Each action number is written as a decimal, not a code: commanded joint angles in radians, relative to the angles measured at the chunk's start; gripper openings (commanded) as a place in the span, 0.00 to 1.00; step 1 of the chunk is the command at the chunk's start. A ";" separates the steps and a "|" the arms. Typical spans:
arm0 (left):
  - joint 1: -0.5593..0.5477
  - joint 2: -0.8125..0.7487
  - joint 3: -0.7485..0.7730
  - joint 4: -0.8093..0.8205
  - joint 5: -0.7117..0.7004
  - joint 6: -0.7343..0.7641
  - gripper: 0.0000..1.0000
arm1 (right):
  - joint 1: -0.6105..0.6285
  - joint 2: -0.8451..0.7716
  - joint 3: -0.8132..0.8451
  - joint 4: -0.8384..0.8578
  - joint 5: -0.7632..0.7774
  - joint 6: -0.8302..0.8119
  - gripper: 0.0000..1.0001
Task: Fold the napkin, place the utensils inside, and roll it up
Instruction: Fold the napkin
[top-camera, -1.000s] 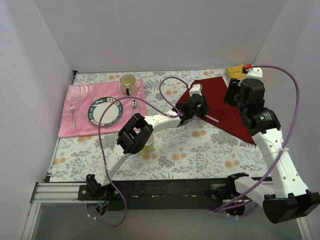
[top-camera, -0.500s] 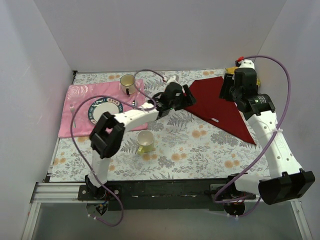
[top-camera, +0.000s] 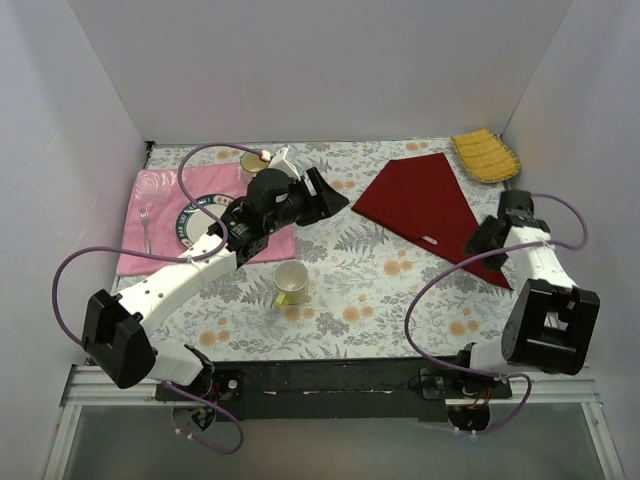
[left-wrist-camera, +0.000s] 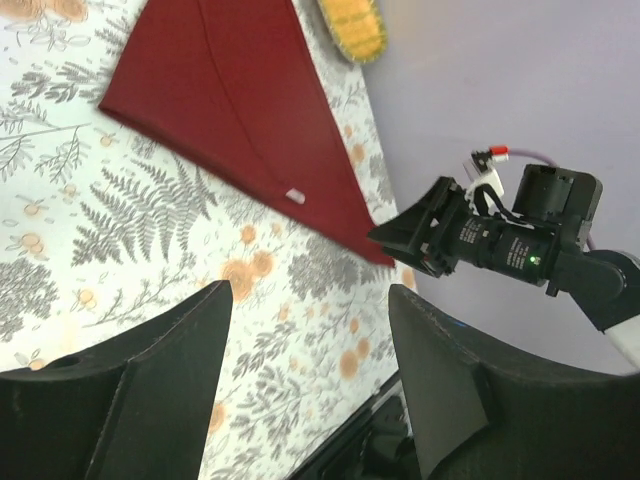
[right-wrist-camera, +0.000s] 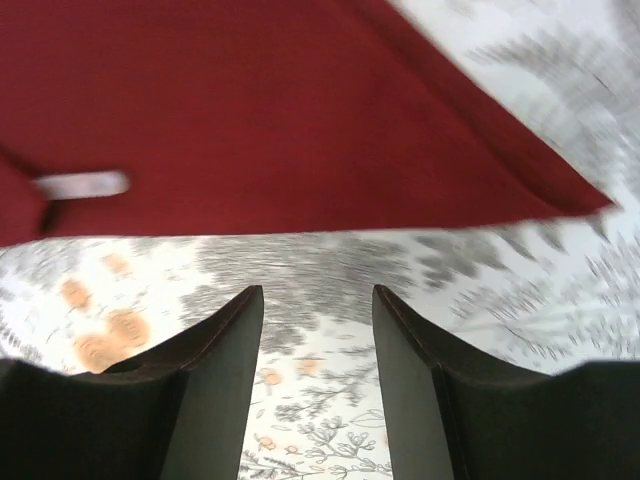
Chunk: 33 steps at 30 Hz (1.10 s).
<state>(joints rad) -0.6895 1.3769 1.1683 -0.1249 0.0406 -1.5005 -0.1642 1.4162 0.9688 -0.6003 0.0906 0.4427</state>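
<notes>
The dark red napkin (top-camera: 422, 203) lies folded into a triangle at the back right of the table. A short silver utensil tip (top-camera: 430, 240) pokes out at its near edge, and the rest of that utensil is hidden. A fork (top-camera: 146, 228) lies on the pink cloth. My left gripper (top-camera: 325, 195) is open and empty, above the table to the left of the napkin. The left wrist view shows the napkin (left-wrist-camera: 230, 110) and the tip (left-wrist-camera: 295, 196). My right gripper (top-camera: 482, 240) is open and empty, just off the napkin's near right edge (right-wrist-camera: 280, 110), with the tip (right-wrist-camera: 82, 185) to its left.
A pink cloth (top-camera: 150, 190) at the left holds a patterned plate (top-camera: 205, 228) and a brown mug (top-camera: 250, 160), both partly hidden by my left arm. A pale yellow cup (top-camera: 291, 283) stands mid-table. A yellow ribbed cloth (top-camera: 486, 155) lies at the back right corner.
My left arm has swung left, away from the napkin, to above the pink cloth's right edge. My right arm has drawn back from the napkin's far side to its near right edge.
</notes>
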 joint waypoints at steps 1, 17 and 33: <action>-0.001 -0.062 -0.004 -0.102 0.080 0.091 0.63 | -0.212 -0.173 -0.165 0.092 -0.123 0.132 0.56; -0.056 -0.072 0.011 -0.193 0.081 0.126 0.63 | -0.540 -0.247 -0.446 0.359 -0.212 0.079 0.59; -0.041 -0.015 0.074 -0.209 0.058 0.105 0.63 | -0.541 -0.097 -0.455 0.534 -0.241 0.111 0.51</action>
<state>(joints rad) -0.7364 1.3582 1.1961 -0.3153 0.1116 -1.3952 -0.7010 1.2774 0.5102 -0.1005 -0.1608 0.5495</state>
